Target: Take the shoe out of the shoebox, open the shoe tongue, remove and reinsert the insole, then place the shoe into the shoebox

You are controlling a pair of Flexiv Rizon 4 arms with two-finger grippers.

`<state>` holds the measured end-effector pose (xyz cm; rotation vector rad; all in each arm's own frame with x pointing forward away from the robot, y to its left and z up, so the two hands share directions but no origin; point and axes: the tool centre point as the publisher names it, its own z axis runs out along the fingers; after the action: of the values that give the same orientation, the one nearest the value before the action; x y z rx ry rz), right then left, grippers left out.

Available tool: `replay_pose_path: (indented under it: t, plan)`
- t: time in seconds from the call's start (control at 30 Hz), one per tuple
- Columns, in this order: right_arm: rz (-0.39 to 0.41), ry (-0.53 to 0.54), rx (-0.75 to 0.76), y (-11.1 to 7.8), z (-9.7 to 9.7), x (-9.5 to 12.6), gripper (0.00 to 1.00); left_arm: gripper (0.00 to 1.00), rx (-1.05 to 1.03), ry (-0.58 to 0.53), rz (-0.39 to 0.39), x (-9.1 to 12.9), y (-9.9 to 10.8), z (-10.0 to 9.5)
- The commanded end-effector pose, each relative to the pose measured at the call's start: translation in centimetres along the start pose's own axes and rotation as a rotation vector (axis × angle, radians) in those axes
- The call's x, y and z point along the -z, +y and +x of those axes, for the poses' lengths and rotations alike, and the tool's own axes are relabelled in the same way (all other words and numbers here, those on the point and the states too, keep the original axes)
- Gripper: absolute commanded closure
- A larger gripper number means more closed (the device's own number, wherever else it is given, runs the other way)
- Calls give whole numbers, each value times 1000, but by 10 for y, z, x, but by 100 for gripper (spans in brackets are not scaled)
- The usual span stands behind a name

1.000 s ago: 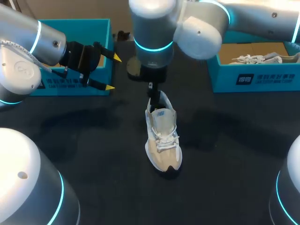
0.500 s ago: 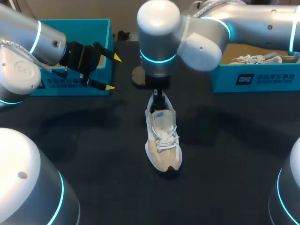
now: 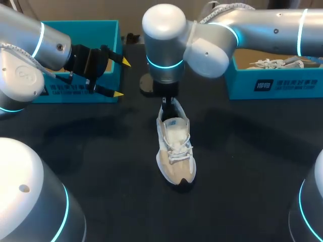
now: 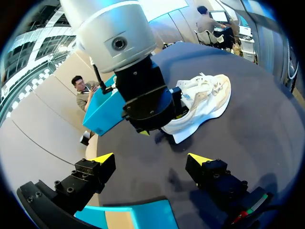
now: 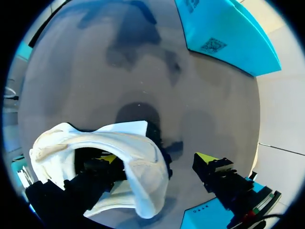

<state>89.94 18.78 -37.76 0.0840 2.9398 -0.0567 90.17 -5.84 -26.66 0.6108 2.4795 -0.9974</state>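
A pale shoe (image 3: pixel 174 151) stands upright on the dark table (image 3: pixel 91 151) in the head view. Its toe points to 6 o'clock and its heel to 12. It is out of both boxes, and the laces are drawn loosely across the middle.

At the heel end the right gripper (image 5: pixel 157 158) hangs down from the right arm, which comes across from 3 o'clock. In the right wrist view its fingers stand wide apart. One yellow tip is down inside the shoe's opening. The other is outside, past the heel and clear of it, so the heel wall sits between the fingers without being clamped.

At 10 o'clock from the shoe, well apart from it, the left gripper (image 3: pixel 121 78) hovers with its fingers spread and nothing between them. It points across toward the right arm.

Just behind it is the left shoebox (image 3: pixel 81 25), bright blue with a brown cardboard floor. The left arm hides most of its inside, so I cannot tell what it holds.

At 2 o'clock from the shoe stands the right shoebox (image 3: pixel 282 83), also blue. A second shoe (image 3: pixel 275 63), white with loose laces, lies on its side in it.
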Motion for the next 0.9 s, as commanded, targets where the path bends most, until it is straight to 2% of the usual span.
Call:
replay_pose_path:
  t: [0.03,0.13,0.2,0.23,0.27,0.3,0.37,0.5,0.7,0.9]
  plan:
    - [24,1,3,2,-4,-3,12,0,0,0,-2,1,0,1]
    - [35,6,4,0,-5,-5,11,0,0,0,-2,1,0,1]
    - [39,8,-1,-2,-7,-5,16,0,0,0,-2,1,0,1]
    - [40,9,-3,-3,-7,-5,25,0,0,0,-2,1,0,1]
    - [39,9,-5,-4,-8,-5,42,0,0,0,-2,1,0,1]
    - [39,10,-6,-4,-9,-5,51,0,0,0,-2,1,0,1]
    - [41,12,-2,-3,-9,-4,59,0,0,0,-2,1,0,1]
    - [53,28,10,-6,-4,-2,60,0,0,0,-2,1,0,1]
    - [55,47,-13,-12,2,-4,55,0,0,0,-2,1,0,1]
    - [45,49,-27,-10,0,-7,58,0,0,0,-2,1,0,1]
